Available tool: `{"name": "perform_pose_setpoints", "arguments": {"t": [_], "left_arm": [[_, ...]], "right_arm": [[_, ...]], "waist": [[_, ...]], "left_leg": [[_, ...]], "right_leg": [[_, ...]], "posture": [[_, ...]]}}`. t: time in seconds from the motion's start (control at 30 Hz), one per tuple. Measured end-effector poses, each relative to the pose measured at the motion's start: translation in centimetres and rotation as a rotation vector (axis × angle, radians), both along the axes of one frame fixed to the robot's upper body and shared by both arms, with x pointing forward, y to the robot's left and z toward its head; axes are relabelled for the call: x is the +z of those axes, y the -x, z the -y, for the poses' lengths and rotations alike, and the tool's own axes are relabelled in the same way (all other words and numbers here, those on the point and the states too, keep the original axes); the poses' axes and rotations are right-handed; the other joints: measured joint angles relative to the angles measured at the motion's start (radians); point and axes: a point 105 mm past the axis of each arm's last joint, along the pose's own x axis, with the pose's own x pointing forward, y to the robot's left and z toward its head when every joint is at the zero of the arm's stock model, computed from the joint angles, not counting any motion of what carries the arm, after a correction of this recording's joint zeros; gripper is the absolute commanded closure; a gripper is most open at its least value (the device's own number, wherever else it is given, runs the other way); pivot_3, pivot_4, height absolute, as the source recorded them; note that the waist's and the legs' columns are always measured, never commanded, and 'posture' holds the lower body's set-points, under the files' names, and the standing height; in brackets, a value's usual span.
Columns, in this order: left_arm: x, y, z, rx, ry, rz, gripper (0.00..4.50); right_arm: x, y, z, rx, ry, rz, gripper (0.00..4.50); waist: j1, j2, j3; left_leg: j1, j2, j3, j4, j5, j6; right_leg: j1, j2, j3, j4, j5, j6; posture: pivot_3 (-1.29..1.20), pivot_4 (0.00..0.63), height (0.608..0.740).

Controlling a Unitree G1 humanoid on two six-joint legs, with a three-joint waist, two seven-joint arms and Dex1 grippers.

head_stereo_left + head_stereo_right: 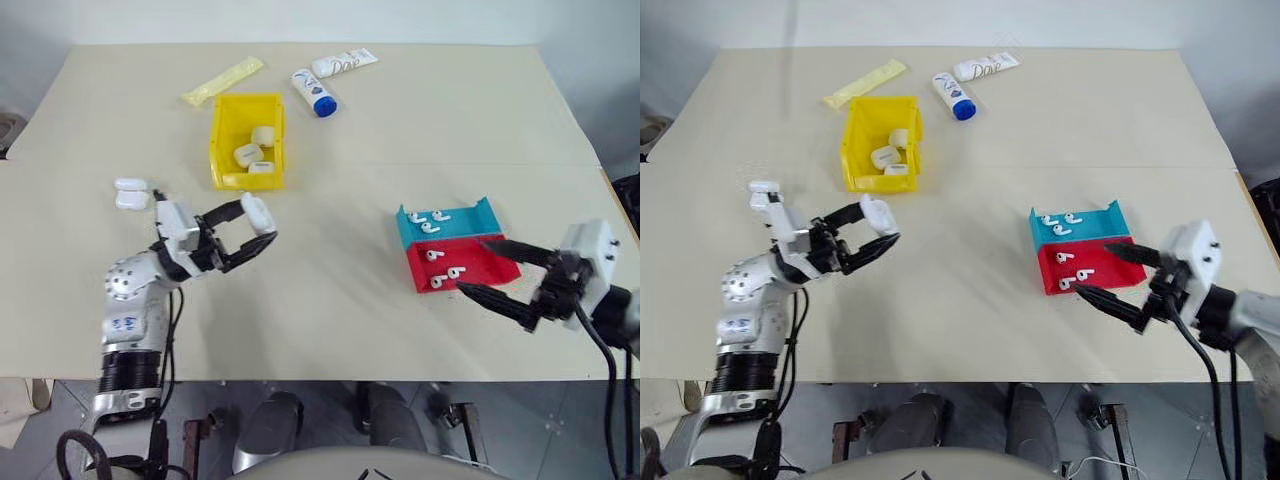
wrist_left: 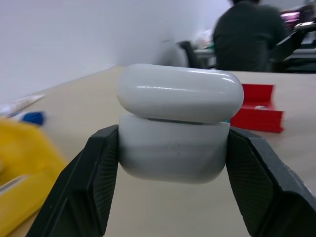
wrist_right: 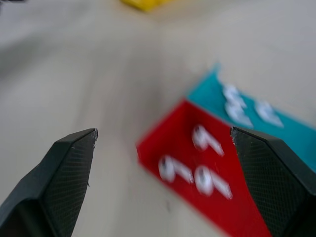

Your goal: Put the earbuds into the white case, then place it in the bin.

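Desk (image 1: 330, 110) holds everything here, beige and wide. The left gripper (image 1: 255, 232) hovers above it, just in front of the yellow bin (image 1: 222, 138), its black fingers (image 2: 96, 177) clamped on a white case (image 2: 175, 126) whose lid sits slightly ajar on top. Inside the bin lie three more white cases (image 1: 250, 154), and one further one lies open on the desk just beside the left arm. Behind the bin lie a pale yellow packet (image 1: 222, 81), a white tube with a blue cap (image 1: 314, 93) and another white tube (image 1: 344, 63). On the right side of the desk sit a blue tray (image 1: 475, 217) and a red tray (image 1: 478, 262), touching edge to edge, the blue one farther from the robot. Earbuds (image 1: 428, 220) rest in the blue tray, and more earbuds (image 1: 445, 264) in the red. The right gripper (image 1: 490, 268) hangs just beside the red tray's near right corner, its fingers (image 3: 69, 163) spread wide and holding nothing, pointing toward the trays. In the left wrist view a person sits in the background with their back turned.
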Motion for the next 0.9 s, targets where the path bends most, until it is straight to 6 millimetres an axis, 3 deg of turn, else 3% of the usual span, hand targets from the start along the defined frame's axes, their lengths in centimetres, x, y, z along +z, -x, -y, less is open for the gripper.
{"name": "perform_pose_setpoints", "arguments": {"t": [0.2,0.33,0.57,0.83,0.9], "left_arm": [[-0.5,-0.6,2.9,-0.138,0.018,0.007,1.67],[-0.1,-0.8,4.8,-0.219,0.031,0.031,1.67],[-0.4,-0.5,5.5,-0.246,0.037,0.035,1.67],[-1.1,0.8,6.2,-0.261,0.054,0.032,1.67],[-1.3,1.2,6.6,-0.266,0.061,0.031,1.67]], "right_arm": [[-0.6,4.5,1.7,-0.147,0.076,-0.058,0.00],[0.2,5.1,0.5,-0.137,0.093,-0.063,0.00],[2.0,2.7,-1.3,0.034,0.267,-0.078,0.00],[1.7,-1.5,-2.3,0.264,0.443,-0.138,0.00],[1.1,-2.8,-2.0,0.282,0.491,-0.151,0.40]], "waist": [[0.002,0.000,0.000],[-0.002,0.000,0.000],[-0.005,0.000,0.000],[-0.001,0.001,0.002],[-0.002,0.001,0.002]], "left_leg": [[0.001,0.001,0.002,0.000,-0.001,0.001],[0.002,0.001,0.002,0.000,-0.001,0.002],[0.002,0.001,0.003,0.001,-0.002,0.002],[0.000,0.001,0.003,0.001,-0.001,0.003],[-0.001,0.001,0.003,0.001,-0.001,0.003]], "right_leg": [[0.001,0.002,0.002,0.000,0.001,0.001],[0.002,0.002,0.003,-0.001,0.001,0.002],[0.002,0.003,0.002,-0.002,0.001,0.002],[0.002,0.003,0.002,-0.008,0.005,0.003],[0.002,0.002,0.002,-0.009,0.005,0.004]], "posture": [[0.00,0.150,0.740],[0.00,0.150,0.740],[0.00,0.150,0.740],[0.00,0.150,0.740],[0.00,0.150,0.740]]}}
